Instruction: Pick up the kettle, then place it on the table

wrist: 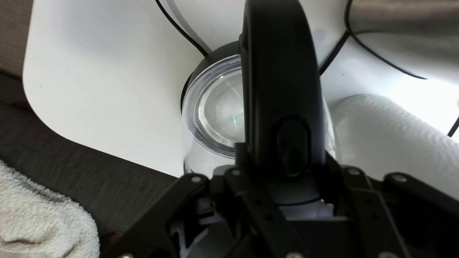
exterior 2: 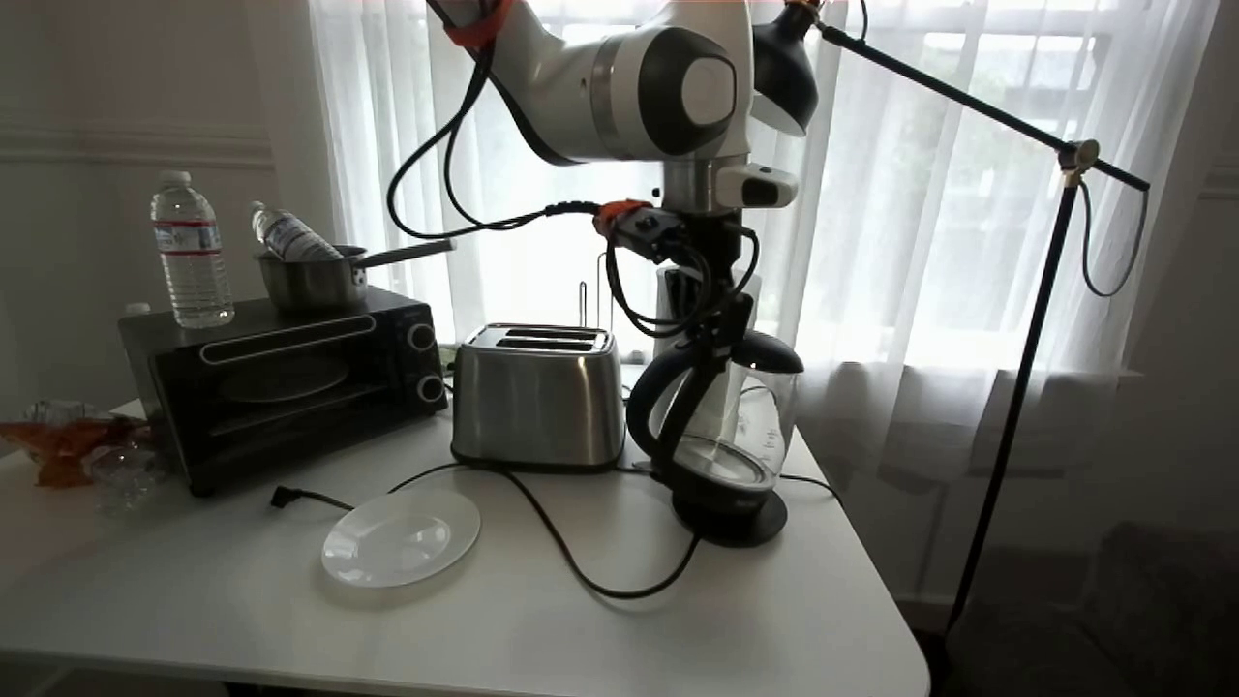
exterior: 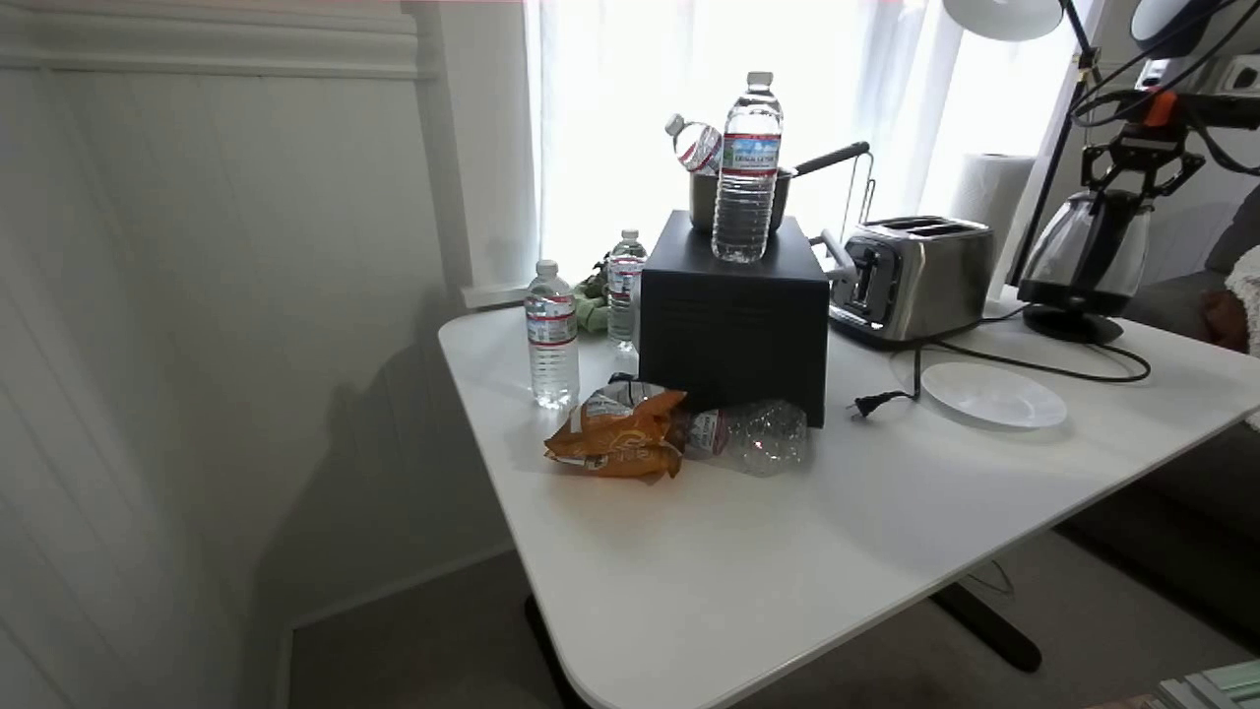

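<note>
The kettle (exterior: 1101, 251) has a clear glass body, black lid, black bottom and a curved black handle. It also shows in an exterior view (exterior 2: 765, 416), at or just above its black round base (exterior 2: 733, 528) and slightly tilted; whether it touches the base I cannot tell. In the wrist view the kettle's handle (wrist: 283, 79) fills the middle. My gripper (wrist: 281, 154) has its fingers on both sides of the handle, closed against it. The gripper also shows above the kettle in both exterior views (exterior: 1132, 187) (exterior 2: 716, 339). The white table (exterior: 738, 561) lies underneath.
A chrome toaster (exterior 2: 537, 407) and a paper towel roll (exterior: 989, 187) stand close to the kettle. A white plate (exterior 2: 402, 537) and a black cord (exterior 2: 581, 571) lie in front. A black toaster oven (exterior: 733, 325) carries a pot and bottles. A lamp (exterior 2: 1026, 339) stands behind.
</note>
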### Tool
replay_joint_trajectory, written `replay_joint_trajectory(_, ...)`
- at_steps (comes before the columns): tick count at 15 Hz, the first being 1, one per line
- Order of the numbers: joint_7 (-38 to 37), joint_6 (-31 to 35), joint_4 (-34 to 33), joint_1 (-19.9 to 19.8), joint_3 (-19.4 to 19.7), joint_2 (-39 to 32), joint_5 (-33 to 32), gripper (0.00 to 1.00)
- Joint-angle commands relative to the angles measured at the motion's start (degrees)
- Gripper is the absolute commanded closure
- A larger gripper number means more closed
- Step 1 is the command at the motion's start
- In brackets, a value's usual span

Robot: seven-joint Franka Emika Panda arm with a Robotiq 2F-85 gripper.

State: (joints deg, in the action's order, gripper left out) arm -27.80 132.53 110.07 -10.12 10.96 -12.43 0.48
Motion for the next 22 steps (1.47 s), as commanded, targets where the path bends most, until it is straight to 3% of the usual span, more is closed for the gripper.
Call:
replay_joint_trajectory(1, 0.61, 2.26, 4.4, 0.9, 0.6, 5.72, -0.23, 0.8)
replay_joint_trajectory(8, -1.23, 4.83, 11.34, 1.9, 0.07, 12.99, -3.47, 0.8)
replay_joint_trajectory(16, -0.66, 6.76, 25.17, 1.0, -2.9, 26.31, -6.75, 0.8)
replay_joint_trajectory(18, 0.54, 3.84, 27.3, 0.61, -3.71, 29.05, -6.5, 0.8)
replay_joint_trajectory(19, 0.41, 4.47, 23.29, 0.42, -3.65, 22.66, -5.03, 0.8)
replay_joint_trajectory(20, 0.43, 4.09, 24.32, 0.35, -3.91, 23.59, -4.96, 0.55)
replay_joint_trajectory(22, 0.39, 4.03, 24.74, 0.37, -3.93, 23.01, -5.0, 0.55)
